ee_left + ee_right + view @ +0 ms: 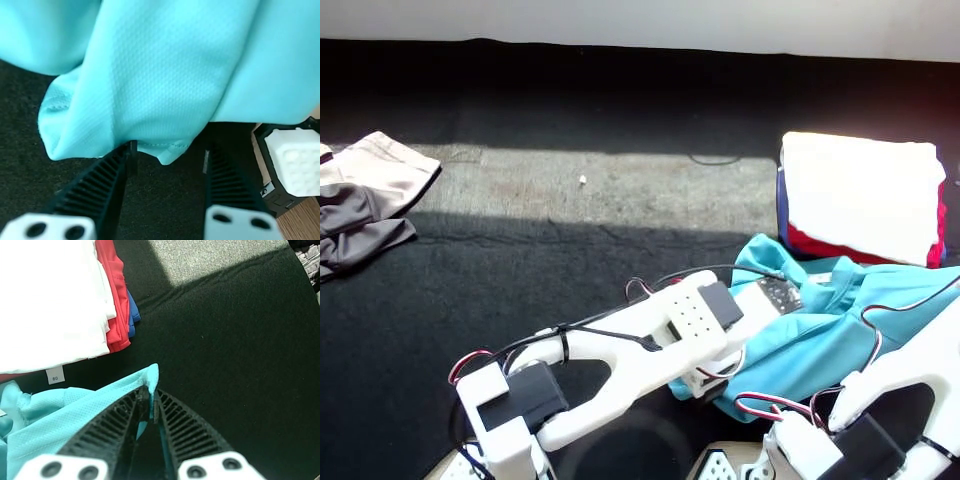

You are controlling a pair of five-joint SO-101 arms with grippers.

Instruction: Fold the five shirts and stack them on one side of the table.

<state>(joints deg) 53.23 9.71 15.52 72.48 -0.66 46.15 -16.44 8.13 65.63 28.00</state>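
Note:
A teal shirt [820, 330] lies crumpled at the front right of the table, between my two arms. In the left wrist view my left gripper [167, 156] is open, its fingers [107, 182] standing either side of the teal shirt's [160, 75] hanging hem. My right gripper [151, 395] is shut on a corner of the teal shirt [147, 377]. A folded stack [860, 195] with a white shirt on top, then red and blue, sits at the back right. A beige shirt [380, 170] and a grey shirt [355, 230] lie unfolded at the far left.
The table carries a dark cloth [520, 290] with a sunlit band across the back. The left arm [660, 340] reaches across the front centre and the right arm [910, 380] stands at the front right. A white motor block [295, 165] sits close beside the left gripper.

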